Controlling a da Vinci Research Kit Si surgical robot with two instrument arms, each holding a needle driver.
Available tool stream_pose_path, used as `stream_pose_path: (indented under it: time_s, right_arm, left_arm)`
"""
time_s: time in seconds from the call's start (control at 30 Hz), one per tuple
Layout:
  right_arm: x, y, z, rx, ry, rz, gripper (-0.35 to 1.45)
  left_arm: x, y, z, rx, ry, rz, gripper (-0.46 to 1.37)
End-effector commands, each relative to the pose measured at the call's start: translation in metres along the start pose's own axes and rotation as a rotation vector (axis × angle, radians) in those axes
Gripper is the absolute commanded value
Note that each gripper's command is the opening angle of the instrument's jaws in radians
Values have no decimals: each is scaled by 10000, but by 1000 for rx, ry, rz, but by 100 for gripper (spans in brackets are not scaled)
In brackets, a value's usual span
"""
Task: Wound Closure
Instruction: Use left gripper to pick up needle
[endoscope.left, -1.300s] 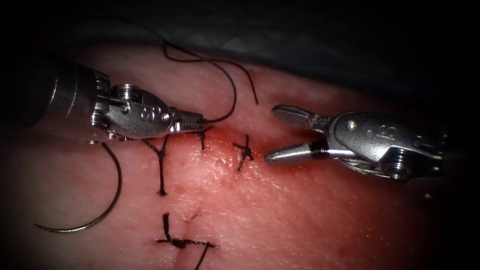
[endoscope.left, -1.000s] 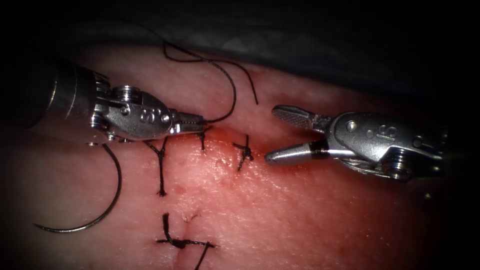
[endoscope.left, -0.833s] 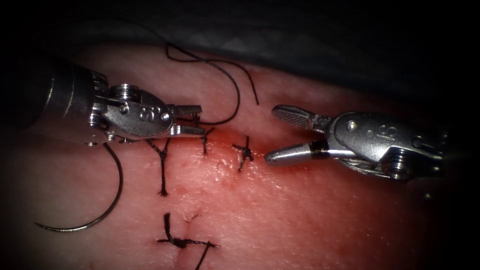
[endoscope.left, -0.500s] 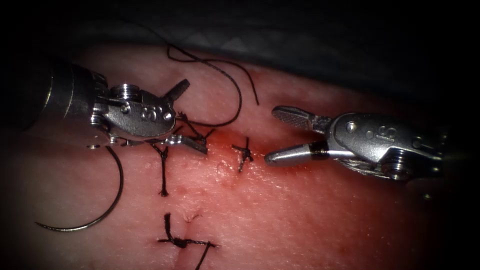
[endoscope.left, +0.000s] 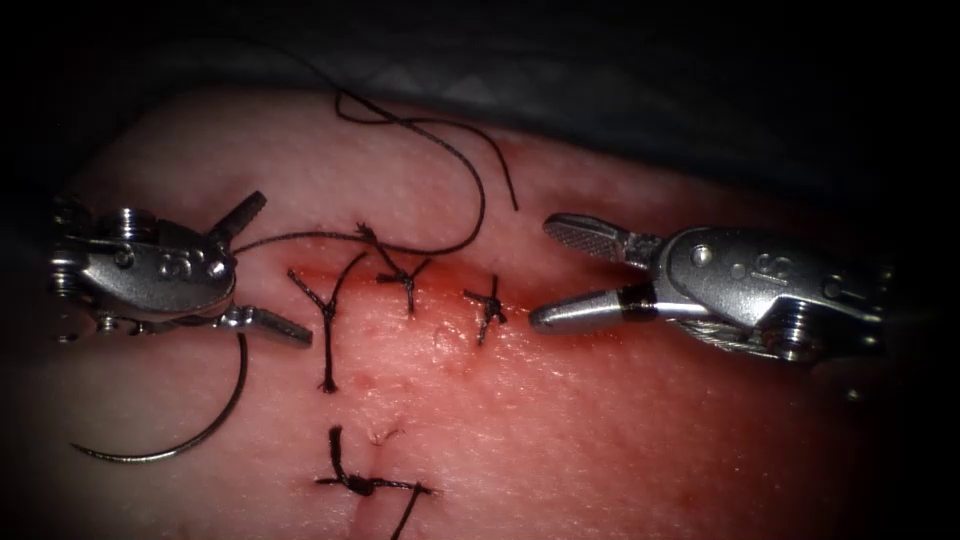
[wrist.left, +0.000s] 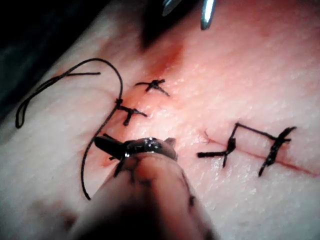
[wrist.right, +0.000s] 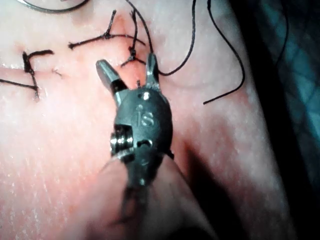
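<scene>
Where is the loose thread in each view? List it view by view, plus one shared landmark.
Endoscope view: the thread loops on the tissue between the left tool and right tool, both open and empty; the needle lies free below the left tool.
Left wrist view: thread arcs from beside the left tool toward the right tool.
Right wrist view: thread curves just beyond the right tool.
Shared landmark: the right tool.

the needle (endoscope.left: 190, 420) is lying on the tissue (endoscope.left: 620, 440) at eight o'clock, below the left tool (endoscope.left: 262, 268). the right tool (endoscope.left: 545, 270) is sitting at three o'clock, with the stitches (endoscope.left: 400, 285) lying between both tools.
</scene>
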Motion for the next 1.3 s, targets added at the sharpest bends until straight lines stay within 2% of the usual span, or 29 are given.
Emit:
stream_pose_path:
  time_s: [0.03,0.23,0.27,0.33,0.4,0.53,0.6,0.67,0.73,0.77,0.83,1.03,1.1,1.2,1.3]
  right_arm:
    - [0,0,0,2,0,0,104]
    - [0,0,0,2,0,0,104]
    - [0,0,0,2,0,0,104]
    - [0,0,0,2,0,0,105]
    - [0,0,0,2,0,0,104]
    - [0,-1,0,2,0,-1,105]
    - [0,-1,0,2,0,-1,105]
    - [-1,-1,0,2,0,-1,105]
    - [-1,-1,0,2,0,-1,105]
    - [-1,-1,0,2,0,-1,105]
    - [-1,-1,0,2,0,-1,105]
    - [-1,-1,0,2,0,-1,105]
    - [-1,-1,0,2,0,-1,105]
    - [-1,-2,1,2,0,-1,105]
    - [-1,-2,1,2,0,-1,105]
  left_arm:
    - [-4,-1,-3,-8,-20,-20,85]
    - [-29,3,-21,-18,-183,-85,77]
    - [-34,8,-28,-24,-245,-87,77]
    - [-38,12,-32,-33,-275,-91,76]
    - [-41,16,-36,-46,-291,-93,75]
    - [-51,29,-43,-129,-285,-105,60]
    - [-54,33,-42,-150,-281,-104,56]
    - [-60,38,-40,-176,-284,-91,59]
    - [-65,41,-36,-194,-293,-79,72]
    - [-70,44,-33,-203,-312,-60,85]
    - [-75,46,-30,-214,-331,-45,92]
    - [-95,59,-19,-282,-392,-6,95]
    - [-99,60,-16,-283,-399,-3,92]
    - [-104,60,-12,-288,-400,-3,73]
    - [-103,55,-12,-294,-403,-17,19]
